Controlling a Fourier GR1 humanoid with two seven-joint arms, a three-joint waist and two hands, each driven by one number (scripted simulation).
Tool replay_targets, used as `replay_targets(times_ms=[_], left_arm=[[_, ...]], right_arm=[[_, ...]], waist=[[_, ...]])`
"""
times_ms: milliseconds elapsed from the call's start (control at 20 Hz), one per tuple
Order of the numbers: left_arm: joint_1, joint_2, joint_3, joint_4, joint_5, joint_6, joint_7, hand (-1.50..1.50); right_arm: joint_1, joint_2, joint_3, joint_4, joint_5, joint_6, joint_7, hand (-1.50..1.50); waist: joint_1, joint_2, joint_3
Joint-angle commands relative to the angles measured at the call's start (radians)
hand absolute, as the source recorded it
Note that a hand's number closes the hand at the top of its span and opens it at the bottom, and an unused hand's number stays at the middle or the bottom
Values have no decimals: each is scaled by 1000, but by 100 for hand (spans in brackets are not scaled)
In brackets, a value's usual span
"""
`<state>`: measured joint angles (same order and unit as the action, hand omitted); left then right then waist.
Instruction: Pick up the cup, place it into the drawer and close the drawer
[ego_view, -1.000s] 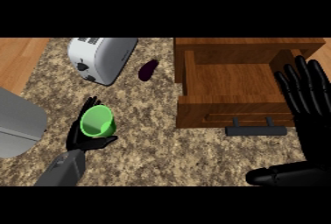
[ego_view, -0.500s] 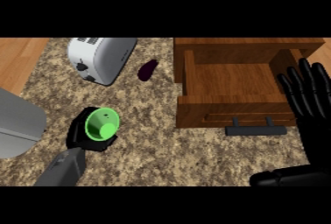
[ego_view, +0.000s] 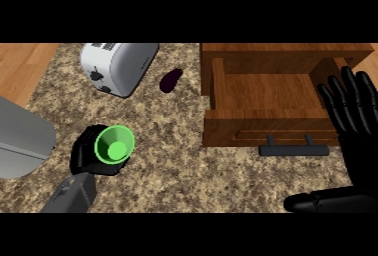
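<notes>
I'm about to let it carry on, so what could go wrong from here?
The left hand is curled round the green cup, which looks tilted; it may slip during the carry. The path to the open drawer crosses its near-left wall, which the cup could clip. The resting right hand partly overlaps the drawer.

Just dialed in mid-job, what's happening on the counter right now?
The left hand is curled round the green cup, holding it over the granite counter, left of the wooden drawer. The drawer is pulled open and nothing shows inside it. The right hand rests open by the drawer's right side. A toaster and an eggplant sit further back.
</notes>
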<state>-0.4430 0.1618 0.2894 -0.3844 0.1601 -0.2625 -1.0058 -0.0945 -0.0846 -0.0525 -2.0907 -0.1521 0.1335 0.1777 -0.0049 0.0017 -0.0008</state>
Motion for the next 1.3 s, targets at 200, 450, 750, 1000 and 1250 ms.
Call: replay_targets(times_ms=[200,450,750,1000,1250], left_arm=[[96,-38,-41,-249,43,-86,-11,150],[73,-105,-133,-493,29,17,178,150],[86,-112,-183,-851,111,41,490,150],[100,-160,-322,-1064,146,247,638,150],[-53,-144,-265,-1019,112,242,720,150]], right_arm=[[-9,8,21,-24,18,-24,47,-150],[37,18,12,-10,10,-5,-8,-150],[-3,-21,-38,15,-19,7,13,-150],[-18,-24,-55,45,-17,3,5,-150],[-6,-24,-53,8,-15,0,10,-150]], waist=[[17,-7,1],[17,-9,2],[20,-9,2],[11,-5,2],[2,-2,1]])
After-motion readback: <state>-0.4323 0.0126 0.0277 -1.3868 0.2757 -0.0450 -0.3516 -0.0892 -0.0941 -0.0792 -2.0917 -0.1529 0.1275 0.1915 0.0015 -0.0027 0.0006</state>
